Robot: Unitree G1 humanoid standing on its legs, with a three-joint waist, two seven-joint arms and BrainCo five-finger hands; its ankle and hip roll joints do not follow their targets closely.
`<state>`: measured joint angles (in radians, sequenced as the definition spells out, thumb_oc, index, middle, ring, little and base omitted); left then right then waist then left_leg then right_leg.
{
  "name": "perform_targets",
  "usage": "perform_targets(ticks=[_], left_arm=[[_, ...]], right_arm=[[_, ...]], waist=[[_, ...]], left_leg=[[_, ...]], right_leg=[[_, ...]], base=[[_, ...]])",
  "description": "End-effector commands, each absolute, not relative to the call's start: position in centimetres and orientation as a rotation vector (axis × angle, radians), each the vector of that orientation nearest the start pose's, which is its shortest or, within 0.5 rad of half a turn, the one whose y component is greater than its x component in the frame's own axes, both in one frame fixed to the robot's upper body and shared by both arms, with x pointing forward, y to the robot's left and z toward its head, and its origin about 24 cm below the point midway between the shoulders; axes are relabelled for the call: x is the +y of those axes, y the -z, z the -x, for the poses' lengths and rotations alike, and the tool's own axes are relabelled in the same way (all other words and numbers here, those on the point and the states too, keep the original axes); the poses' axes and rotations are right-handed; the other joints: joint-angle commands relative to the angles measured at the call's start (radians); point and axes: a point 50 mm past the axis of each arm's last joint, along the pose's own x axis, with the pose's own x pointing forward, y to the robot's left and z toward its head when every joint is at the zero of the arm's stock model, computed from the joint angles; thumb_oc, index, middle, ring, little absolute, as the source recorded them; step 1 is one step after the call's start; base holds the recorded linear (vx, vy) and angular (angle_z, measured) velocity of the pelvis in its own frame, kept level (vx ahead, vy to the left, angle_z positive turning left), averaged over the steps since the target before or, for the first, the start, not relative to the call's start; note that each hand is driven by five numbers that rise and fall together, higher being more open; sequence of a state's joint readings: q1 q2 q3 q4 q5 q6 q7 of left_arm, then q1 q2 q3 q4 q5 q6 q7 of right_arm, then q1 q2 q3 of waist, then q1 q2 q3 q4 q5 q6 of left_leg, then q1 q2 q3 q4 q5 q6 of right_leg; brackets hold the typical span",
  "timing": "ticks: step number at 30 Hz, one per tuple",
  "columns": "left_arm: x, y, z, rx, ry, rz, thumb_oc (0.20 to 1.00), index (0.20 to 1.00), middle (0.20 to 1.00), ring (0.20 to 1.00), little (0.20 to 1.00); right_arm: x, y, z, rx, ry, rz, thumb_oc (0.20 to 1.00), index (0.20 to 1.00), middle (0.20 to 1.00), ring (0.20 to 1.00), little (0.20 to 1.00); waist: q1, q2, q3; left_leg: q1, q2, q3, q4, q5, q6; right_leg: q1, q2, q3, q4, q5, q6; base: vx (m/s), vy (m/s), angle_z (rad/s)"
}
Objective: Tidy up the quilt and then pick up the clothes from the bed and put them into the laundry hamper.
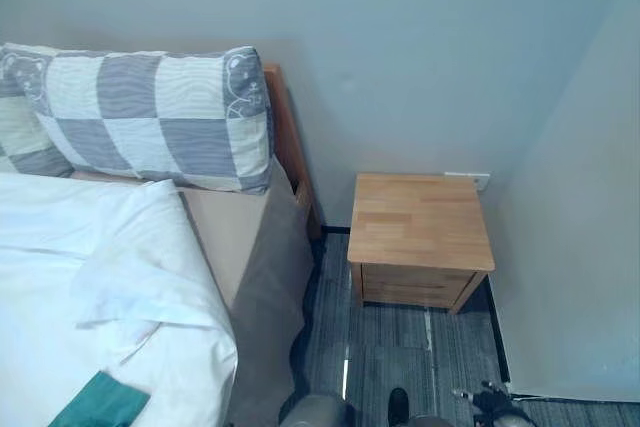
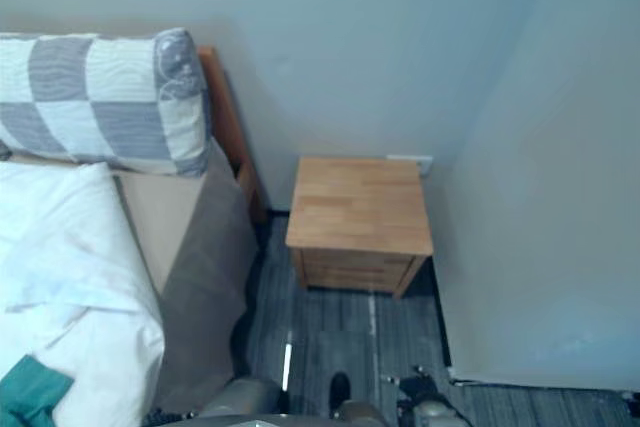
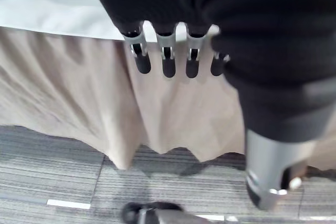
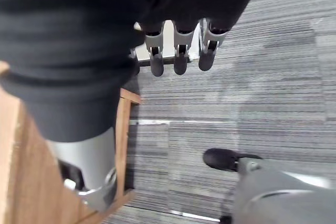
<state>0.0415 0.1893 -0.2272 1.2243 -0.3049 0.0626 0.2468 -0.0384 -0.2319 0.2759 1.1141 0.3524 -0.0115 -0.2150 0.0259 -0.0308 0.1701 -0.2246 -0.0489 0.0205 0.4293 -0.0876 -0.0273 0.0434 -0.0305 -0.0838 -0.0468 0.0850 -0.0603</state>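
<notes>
The white quilt (image 1: 100, 277) lies rumpled on the bed at the left, with a fold across its middle. A teal garment (image 1: 100, 402) rests on the quilt at the bed's near corner. My left hand (image 3: 169, 59) hangs open beside the bed, its fingers straight, in front of the beige bed skirt (image 3: 68, 98) and just below the quilt's edge (image 3: 47, 3). It holds nothing. My right hand (image 4: 180, 56) hangs open over the grey carpet (image 4: 273, 77), beside the wooden nightstand (image 4: 16, 171), and is empty too.
A grey and white checked pillow (image 1: 150, 117) leans on the wooden headboard (image 1: 288, 137). The nightstand (image 1: 420, 222) stands in the corner between the bed and the right wall (image 1: 580, 247). A strip of carpet (image 1: 390, 347) runs between bed and nightstand.
</notes>
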Motion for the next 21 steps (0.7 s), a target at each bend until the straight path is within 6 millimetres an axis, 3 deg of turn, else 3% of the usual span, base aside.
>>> perform_targets(ticks=[1, 2, 3, 7, 10, 11, 13, 14, 15, 16, 17, 20, 21], left_arm=[[21.2, 16.9, -7.5, 1.291, -0.299, -0.178, 1.0, 1.0, 1.0, 1.0, 1.0], [21.1, 16.8, -7.6, 1.29, -0.291, -0.183, 1.0, 1.0, 1.0, 1.0, 1.0], [20.7, 16.8, -8.1, 1.264, -0.292, -0.186, 1.0, 1.0, 1.0, 1.0, 1.0], [20.9, 16.5, -9.2, 1.225, -0.348, -0.153, 1.0, 1.0, 1.0, 1.0, 1.0], [21.2, 16.4, -9.0, 1.19, -0.371, -0.158, 1.0, 1.0, 1.0, 1.0, 1.0], [21.3, 16.4, -8.8, 1.184, -0.366, -0.18, 1.0, 1.0, 1.0, 1.0, 1.0], [21.6, 16.4, -8.6, 1.191, -0.353, -0.205, 1.0, 1.0, 1.0, 1.0, 1.0], [21.6, 16.4, -8.6, 1.191, -0.353, -0.205, 1.0, 1.0, 1.0, 1.0, 1.0], [21.6, 16.4, -8.7, 1.2, -0.32, -0.228, 1.0, 1.0, 1.0, 1.0, 1.0], [21.6, 16.4, -8.7, 1.2, -0.32, -0.228, 1.0, 1.0, 1.0, 1.0, 1.0], [21.5, 16.3, -9.2, 1.195, -0.287, -0.247, 1.0, 1.0, 1.0, 1.0, 1.0], [21.3, 16.3, -9.0, 1.201, -0.315, -0.213, 1.0, 1.0, 1.0, 1.0, 1.0], [21.2, 16.4, -8.8, 1.207, -0.311, -0.206, 1.0, 1.0, 1.0, 1.0, 1.0]], right_arm=[[-23.0, 14.1, -13.7, 0.991, 0.284, 0.221, 1.0, 1.0, 1.0, 1.0, 1.0], [-23.0, 14.2, -13.6, 1.0, 0.285, 0.22, 1.0, 1.0, 1.0, 1.0, 1.0], [-22.8, 14.5, -13.1, 1.026, 0.255, 0.223, 1.0, 1.0, 1.0, 1.0, 1.0], [-21.7, 14.9, -12.9, 1.039, 0.129, 0.301, 1.0, 1.0, 1.0, 1.0, 1.0], [-21.2, 14.9, -13.2, 1.044, 0.086, 0.332, 1.0, 1.0, 1.0, 1.0, 1.0], [-21.2, 14.9, -13.3, 1.043, 0.083, 0.336, 1.0, 1.0, 1.0, 1.0, 1.0], [-21.4, 14.8, -13.3, 1.048, 0.104, 0.327, 1.0, 1.0, 1.0, 1.0, 1.0], [-21.4, 14.8, -13.3, 1.048, 0.104, 0.327, 1.0, 1.0, 1.0, 1.0, 1.0], [-21.7, 14.8, -13.1, 1.06, 0.149, 0.302, 1.0, 1.0, 1.0, 1.0, 1.0], [-21.7, 14.8, -13.1, 1.06, 0.149, 0.302, 1.0, 1.0, 1.0, 1.0, 1.0], [-22.9, 14.6, -12.8, 1.074, 0.232, 0.268, 1.0, 1.0, 1.0, 1.0, 1.0], [-23.6, 14.5, -13.1, 1.074, 0.271, 0.263, 1.0, 1.0, 1.0, 1.0, 1.0], [-23.8, 14.5, -13.1, 1.078, 0.292, 0.252, 1.0, 1.0, 1.0, 1.0, 1.0]], waist=[[-0.016, 0.007, 0.052], [-0.019, 0.009, 0.046], [-0.008, 0.014, 0.033], [0.011, 0.011, 0.03], [0.059, 0.002, 0.038], [0.07, 0.002, 0.043], [0.073, -0.004, 0.055], [0.073, -0.004, 0.055], [0.052, -0.009, 0.074], [0.052, -0.009, 0.074], [0.022, -0.016, 0.088], [0.022, -0.02, 0.085], [0.021, -0.019, 0.078]], left_leg=[[0.152, 0.0, 0.044, -0.205, -0.008, 0.014], [0.168, 0.01, 0.046, -0.237, 0.002, 0.007], [0.187, -0.004, -0.047, -0.303, 0.033, -0.007], [0.221, 0.012, -0.066, -0.366, 0.051, -0.011], [0.218, 0.007, -0.14, -0.39, 0.065, -0.009], [0.216, 0.018, -0.113, -0.391, 0.07, -0.016], [0.198, 0.054, 0.01, -0.354, 0.078, -0.039], [0.198, 0.054, 0.01, -0.354, 0.078, -0.039], [0.183, 0.129, 0.201, -0.277, 0.078, -0.061], [0.183, 0.129, 0.201, -0.277, 0.078, -0.061], [0.199, 0.237, 0.391, -0.139, 0.068, -0.085], [0.222, 0.251, 0.401, -0.11, 0.047, -0.079], [0.253, 0.242, 0.402, -0.159, 0.035, -0.071]], right_leg=[[-0.008, -0.032, -0.021, 0.087, -0.097, 0.139], [-0.008, -0.031, -0.035, 0.087, -0.098, 0.139], [-0.007, -0.022, -0.018, 0.08, -0.092, 0.145], [-0.002, -0.017, -0.037, 0.08, -0.103, 0.15], [0.002, -0.021, -0.065, 0.098, -0.123, 0.152], [0.01, -0.024, -0.097, 0.098, -0.129, 0.149], [0.041, -0.039, -0.18, 0.095, -0.134, 0.143], [0.041, -0.039, -0.18, 0.095, -0.134, 0.143], [0.072, -0.065, -0.278, 0.109, -0.147, 0.135], [0.072, -0.065, -0.278, 0.109, -0.147, 0.135], [0.092, -0.101, -0.379, 0.161, -0.185, 0.125], [0.082, -0.132, -0.395, 0.198, -0.187, 0.135], [0.08, -0.144, -0.395, 0.205, -0.18, 0.147]], base=[[0.11, 0.117, -0.14], [0.14, 0.098, 0.01], [0.1, 0.043, 0.15], [0.06, -0.017, 0.34], [0.01, -0.036, 0.35], [-0.01, -0.022, 0.61], [-0.02, 0.01, 0.86], [-0.05, 0.04, 1.26], [-0.04, 0.029, 1.28], [-0.1, 0.128, 1.87], [-0.1, 0.129, 1.88], [-0.17, 0.218, 2.44], [-0.12, 0.254, 1.53]])
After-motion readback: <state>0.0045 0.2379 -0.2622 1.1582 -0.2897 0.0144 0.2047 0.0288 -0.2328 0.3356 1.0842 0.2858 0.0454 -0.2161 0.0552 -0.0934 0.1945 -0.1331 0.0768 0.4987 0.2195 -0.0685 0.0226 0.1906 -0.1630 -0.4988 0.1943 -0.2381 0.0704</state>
